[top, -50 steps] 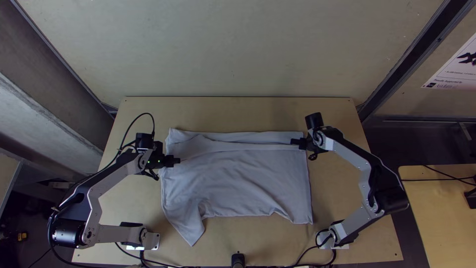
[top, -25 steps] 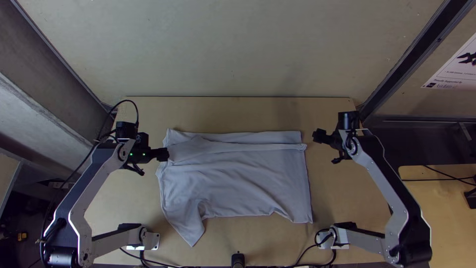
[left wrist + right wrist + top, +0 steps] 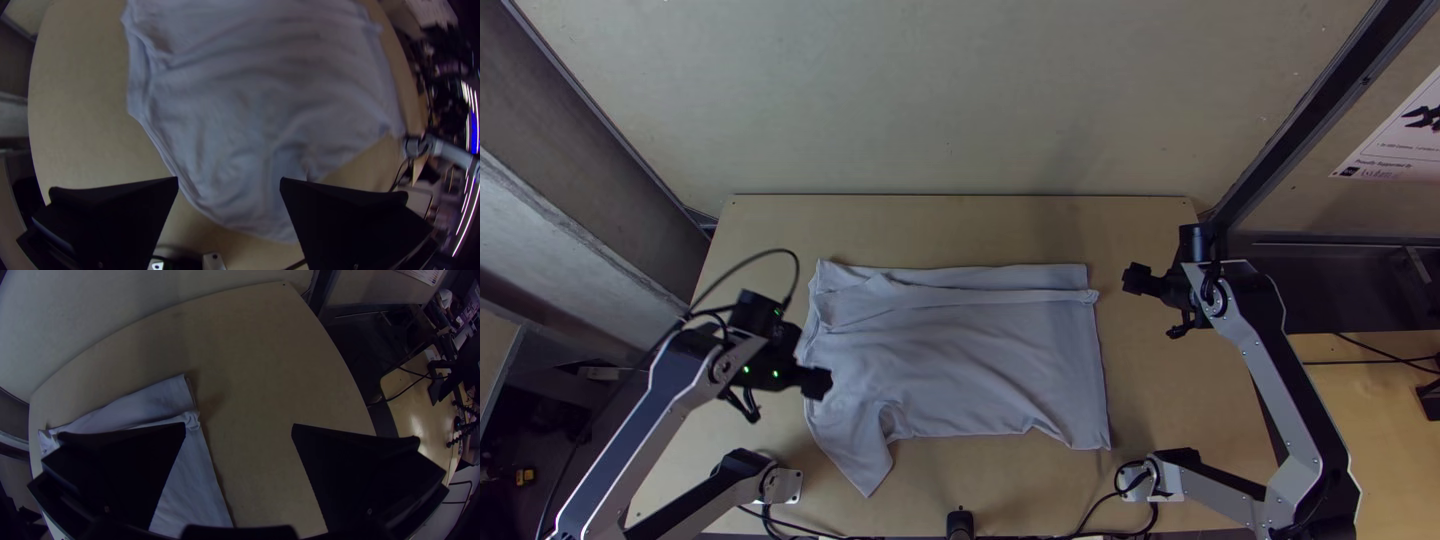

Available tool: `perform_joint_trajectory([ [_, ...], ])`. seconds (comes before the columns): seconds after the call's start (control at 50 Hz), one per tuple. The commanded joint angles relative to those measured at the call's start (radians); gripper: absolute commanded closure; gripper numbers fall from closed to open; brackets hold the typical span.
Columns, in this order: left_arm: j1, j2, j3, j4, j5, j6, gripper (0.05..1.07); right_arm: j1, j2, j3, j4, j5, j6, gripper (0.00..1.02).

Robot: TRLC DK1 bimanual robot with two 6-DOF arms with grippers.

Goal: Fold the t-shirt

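Here's the t-shirt [image 3: 970, 365], matt, rumpled cloth; the bench [image 3: 930, 230], smooth wood; at two o'clock, the right pincer [image 3: 1136, 279], dull, plastic-looking; at nine, the left pincer [image 3: 820, 383], matt.

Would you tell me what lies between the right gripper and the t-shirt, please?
In the top view, bare tabletop lies between the right gripper and the t-shirt.
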Motion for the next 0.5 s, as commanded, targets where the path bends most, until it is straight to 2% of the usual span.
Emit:
perform_joint_trajectory([
  [0.0,-0.092,-0.042,-0.073,-0.041,-0.020,-0.026,0.09,0.011,-0.010,0.008,-0.015,0.003,0.024,0.05],
  [0.16,-0.268,-0.052,-0.148,-0.076,-0.020,-0.107,0.09,0.009,0.007,0.003,-0.015,0.003,0.024,0.05],
  [0.3,-0.313,-0.023,-0.200,-0.058,-0.020,-0.118,0.09,0.011,0.018,-0.005,-0.013,0.002,0.022,0.05],
  [0.48,-0.337,0.052,-0.254,-0.042,-0.019,-0.219,0.09,0.009,0.038,-0.008,-0.013,0.000,0.022,0.05],
])
